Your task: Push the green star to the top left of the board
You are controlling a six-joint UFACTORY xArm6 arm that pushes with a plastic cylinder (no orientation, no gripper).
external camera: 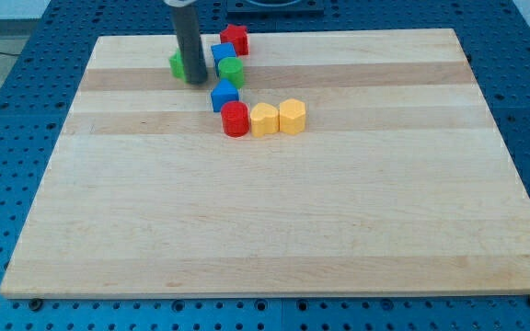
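The green star [177, 64] lies near the view's top, left of the middle, and is mostly hidden behind my rod, so its shape barely shows. My tip [192, 81] rests on the wooden board [265, 230], touching or just in front of the star's right side, between it and a green cylinder [232, 71].
To the right of my tip stand a blue block [222, 52] and a red block [235, 39]. Below them are another blue block [224, 95], a red cylinder [235, 119] and two yellow blocks [263, 119] [292, 116] in a row. A blue perforated table surrounds the board.
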